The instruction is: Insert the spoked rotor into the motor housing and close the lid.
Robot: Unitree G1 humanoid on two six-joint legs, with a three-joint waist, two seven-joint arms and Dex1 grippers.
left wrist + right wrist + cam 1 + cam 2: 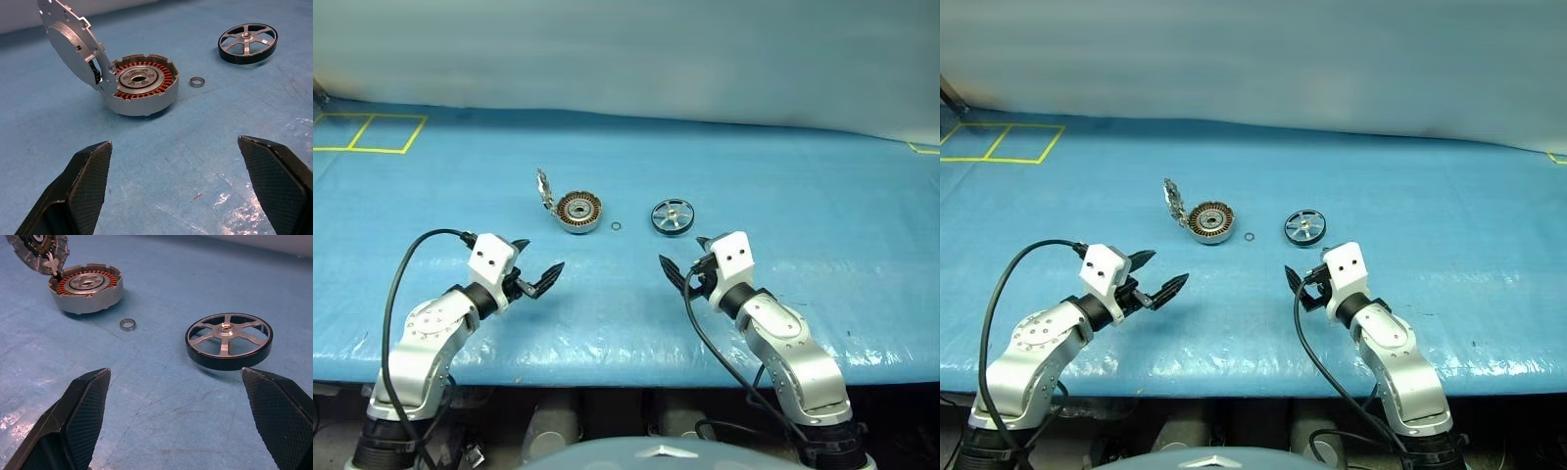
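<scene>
— Anything hard to read from your end?

— I can't make out the lid's point(73, 46) hinge; it stands open on the motor housing point(578, 211), centre frame.

— And the grippers?

— Left gripper point(537, 264) and right gripper point(687, 259) both gape wide, empty. The spoked rotor point(672, 216) lies above the right one, well apart.

Bare blue table cover point(626, 313) across the lower frame ahead of both grippers, motor housing point(578, 211) at centre with lid point(544, 189) raised on its left side, small ring point(616, 227) lying between housing and spoked rotor point(672, 216), gaps left on either side of the ring
</scene>
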